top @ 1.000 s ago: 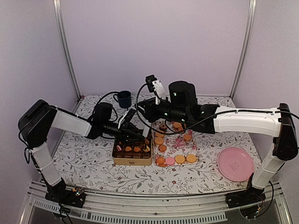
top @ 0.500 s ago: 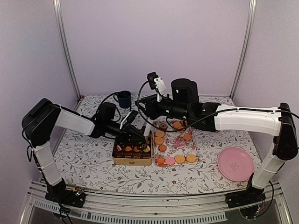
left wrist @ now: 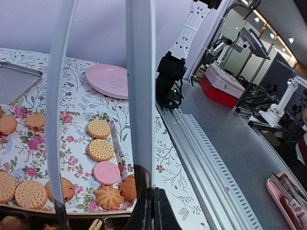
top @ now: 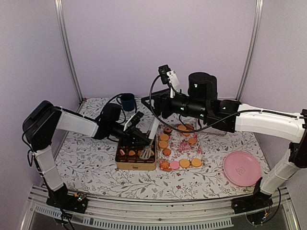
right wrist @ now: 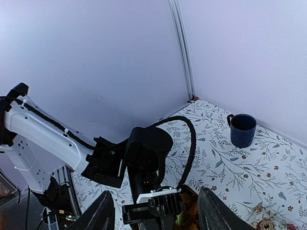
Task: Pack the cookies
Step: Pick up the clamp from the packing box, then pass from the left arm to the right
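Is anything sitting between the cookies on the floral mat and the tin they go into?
Nothing fixed. The cookies lie on the floral mat directly beside the tin. Only the slotted spatula, held by the shut left gripper, hangs over the tin's right edge; the open right gripper is raised behind.

Matt printed floral cloth covers the tabletop (top: 86, 160). At centre, tin (top: 135, 166) is shiny gold metal. The cookies (left wrist: 100, 150) look dry, matt, ridged. At 4 o'clock, plate (top: 242, 168) is smooth pink, slight gloss. At 11 o'clock, mug (top: 127, 101) is glossy dark blue. At 6 o'clock, rail (top: 158, 203) is ribbed bare metal.
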Controlling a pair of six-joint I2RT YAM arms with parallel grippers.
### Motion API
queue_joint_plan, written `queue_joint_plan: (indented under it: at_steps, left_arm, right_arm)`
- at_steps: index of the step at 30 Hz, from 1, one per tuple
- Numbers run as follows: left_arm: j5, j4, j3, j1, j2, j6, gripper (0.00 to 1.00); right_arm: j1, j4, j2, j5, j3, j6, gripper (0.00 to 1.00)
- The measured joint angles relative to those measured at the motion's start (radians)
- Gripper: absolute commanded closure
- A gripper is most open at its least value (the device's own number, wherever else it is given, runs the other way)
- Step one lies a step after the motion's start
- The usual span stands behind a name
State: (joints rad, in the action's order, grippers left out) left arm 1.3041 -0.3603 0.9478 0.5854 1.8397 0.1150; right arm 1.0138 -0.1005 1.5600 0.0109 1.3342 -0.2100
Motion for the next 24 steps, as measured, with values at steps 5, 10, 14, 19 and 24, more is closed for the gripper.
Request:
queue_joint_plan:
  at_steps: [5, 10, 14, 19, 24]
  left_arm:
    - [0.017, 0.006, 0.000, 0.000, -0.014, -0.036, 1.00]
    - [0.042, 0.006, 0.000, -0.001, -0.054, -0.070, 1.00]
    - [0.089, -0.048, -0.005, -0.006, -0.085, -0.172, 1.00]
    - [0.172, -0.485, -0.097, -0.009, -0.096, -0.592, 1.00]
    - [0.232, -0.943, -0.113, -0.008, -0.051, -1.031, 1.00]
  right_arm:
    - [-0.010, 0.030, -0.067, 0.003, -0.013, 0.001, 0.33]
    - [-0.051, 0.046, -0.163, 0.033, -0.089, -0.011, 0.32]
    - [-0.102, 0.052, -0.286, 0.098, -0.230, -0.029, 0.38]
    - [-0.132, 0.041, -0.364, 0.184, -0.374, -0.063, 0.42]
    - [-0.132, 0.014, -0.278, 0.298, -0.386, -0.089, 0.26]
